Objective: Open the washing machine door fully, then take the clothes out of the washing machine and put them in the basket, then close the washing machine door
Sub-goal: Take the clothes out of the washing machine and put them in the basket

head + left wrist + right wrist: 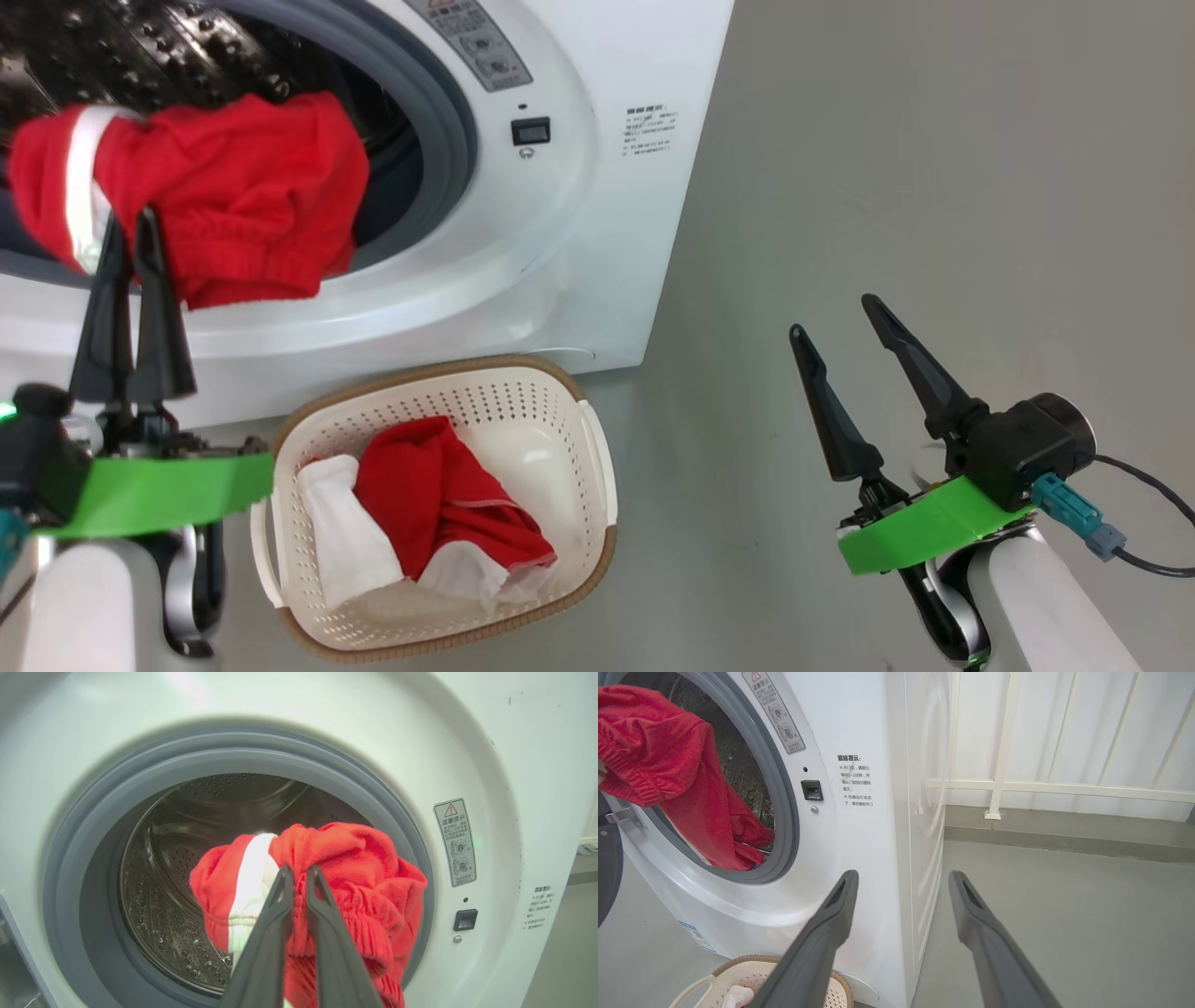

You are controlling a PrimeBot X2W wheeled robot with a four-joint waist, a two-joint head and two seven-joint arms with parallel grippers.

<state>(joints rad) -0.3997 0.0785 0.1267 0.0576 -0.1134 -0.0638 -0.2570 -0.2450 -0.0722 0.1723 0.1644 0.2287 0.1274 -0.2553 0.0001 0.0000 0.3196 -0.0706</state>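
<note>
head view: left gripper is clamping a soft red white-striped fabric garment at the white front-loading washing machine mouth | left wrist view: garment is sagging, likely light and floppy; bunched fold suiting grip | right wrist view: right gripper is hanging spread apart, empty

A plain laundry corner: white washing machine on bare grey floor beside a pale railed wall.

Washing machine: one
Basket: one
Clothes: two red garments, one far left at the drum, one near in the basket
Grippers: two, left gripper, right gripper
</note>
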